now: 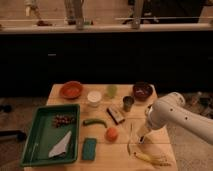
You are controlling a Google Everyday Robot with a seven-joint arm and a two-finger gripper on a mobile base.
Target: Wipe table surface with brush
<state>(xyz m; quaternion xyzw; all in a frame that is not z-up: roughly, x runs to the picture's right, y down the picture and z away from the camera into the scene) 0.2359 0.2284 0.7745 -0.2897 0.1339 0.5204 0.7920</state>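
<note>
Where the white arm ends over the right half of the table surface (pixel 120 152), the gripper (pixel 145 131) is seen low above the wood, its fingers open near the brush (pixel 142 138). The white handle is at a slant, dark tip pointed down beside a thin pale stick (pixel 131 131) — contact with the planks cannot be told. A banana (pixel 150 159) is laid nearer the front edge.

The gripper (pixel 142 137), white, hangs over the light tan, plank-seamed table surface (pixel 120 156); just below it a yellow banana (pixel 150 159); to its left an orange fruit (pixel 111 133) — further left, a green tray (pixel 42 131); beyond it a dark brown bowl (pixel 143 91) and a red-orange bowl (pixel 71 90).
</note>
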